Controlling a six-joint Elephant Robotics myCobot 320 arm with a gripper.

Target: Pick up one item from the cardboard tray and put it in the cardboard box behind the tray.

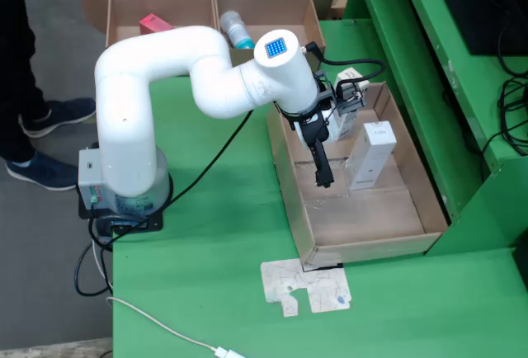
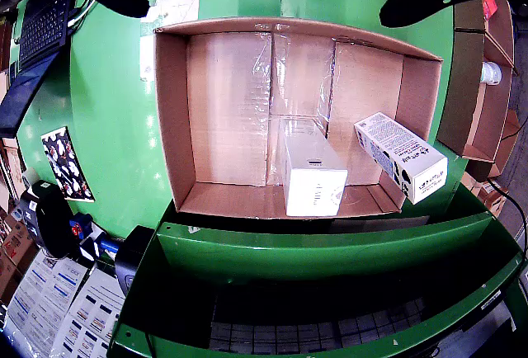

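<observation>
fixed view, item one: gripper [image 1: 323,178], fingers spread and empty, hangs well above the cardboard tray [image 1: 412,238] just left of the tall white box [image 1: 371,156], whose long axis runs up the picture, parallel to the fingers.

A green table [image 1: 214,275] fills the fixed view, and on it near the front lies a flat, pale cardboard scrap [image 1: 307,285] with scribbled lines. A white cable [image 1: 165,329] runs across the table's near corner, while a person's dark shoes [image 1: 43,139] stand on the grey floor at the left. In the gripper-mounted view, a black keyboard [image 2: 43,28] sits at the upper left.
</observation>
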